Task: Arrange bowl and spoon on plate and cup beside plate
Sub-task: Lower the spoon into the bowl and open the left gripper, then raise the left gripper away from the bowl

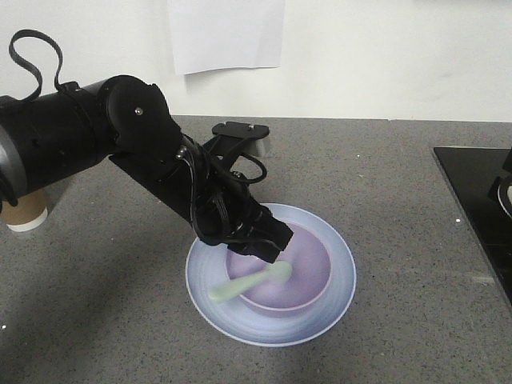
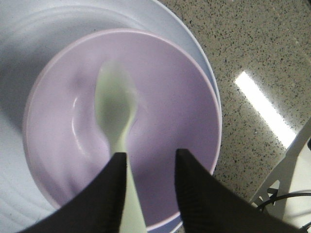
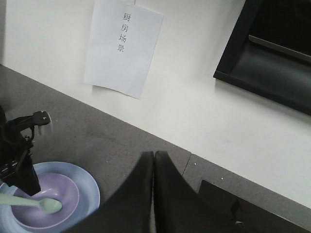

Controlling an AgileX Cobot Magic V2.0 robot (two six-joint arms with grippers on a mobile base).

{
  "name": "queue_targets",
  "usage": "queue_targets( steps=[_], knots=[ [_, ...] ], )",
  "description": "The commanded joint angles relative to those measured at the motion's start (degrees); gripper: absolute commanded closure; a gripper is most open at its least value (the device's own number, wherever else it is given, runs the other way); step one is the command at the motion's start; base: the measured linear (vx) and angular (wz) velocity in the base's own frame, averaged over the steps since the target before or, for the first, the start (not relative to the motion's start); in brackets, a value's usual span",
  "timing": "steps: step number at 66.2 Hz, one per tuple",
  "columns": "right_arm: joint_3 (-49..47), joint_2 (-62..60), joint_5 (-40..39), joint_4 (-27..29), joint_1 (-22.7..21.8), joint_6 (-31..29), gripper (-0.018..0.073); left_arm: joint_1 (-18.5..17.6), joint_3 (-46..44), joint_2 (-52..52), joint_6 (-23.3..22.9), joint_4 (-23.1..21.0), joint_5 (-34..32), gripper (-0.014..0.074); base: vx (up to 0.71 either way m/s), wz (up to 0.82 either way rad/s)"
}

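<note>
Plate [image 1: 332, 308] sat near the front middle of the grey speckled surface [image 1: 416, 192], pale blue, shallow. Lavender bowl [image 1: 308, 276] rested inside the plate, roughly centred, a bit toward the far side. Mint-green spoon [image 1: 248, 284] lay across the bowl: oval head inside the bowl, handle sticking out over the bowl's left rim above the plate.

Left gripper [image 1: 268, 244] hung right over the far-left edge of the bowl, arm coming in from the left. In the left wrist view the two black fingers [image 2: 194, 189] stood apart with a moderate gap, not clamped; the spoon handle passed just beside the left finger's inner edge, contact unclear. Spoon head was blurred in that view.

Right gripper [image 3: 153, 194] was up off the surface on the right side, pointing toward the wall; its fingers [image 3: 141, 194] were pressed together with nothing between them.

Paper cup [image 1: 26, 210] stood at the far left, well apart from the plate, mostly hidden behind the left arm; only brown side and white base band showed.

Black cooktop [image 1: 480, 200] sat at the right edge. White sheet of paper [image 3: 122, 46] with printed characters was stuck on the far wall. Dark framed panel [image 3: 272, 53] was mounted on the wall at upper right in the right wrist view.
</note>
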Motion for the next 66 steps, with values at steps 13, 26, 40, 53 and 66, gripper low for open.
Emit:
queue_targets(
  steps=[13,26,40,53,66],
  knots=[
    [-0.7,1.0,0.0,-0.2,-0.3,0.3,0.0565,-0.4,-1.5,-3.9,-0.3,-4.4,-1.3,0.0188,0.00,0.00],
    [-0.7,1.2,0.0,0.4,-0.3,0.3,0.0565,-0.2,-1.5,-8.1,-0.2,-3.7,-1.3,0.0188,0.00,0.00],
    [-0.7,1.3,0.0,0.8,-0.3,0.3,0.0565,-0.2,-1.5,-17.5,-2.8,8.8,-0.3,0.0190,0.00,0.00],
    [-0.7,1.3,0.0,1.1,-0.3,0.3,0.0565,-0.2,-1.5,-28.4,-12.9,32.8,0.0,0.0190,0.00,0.00],
    [-0.7,1.3,0.0,1.4,-0.3,0.3,0.0565,-0.2,-1.5,-34.7,-23.2,58.0,4.6,0.0190,0.00,0.00]
  ],
)
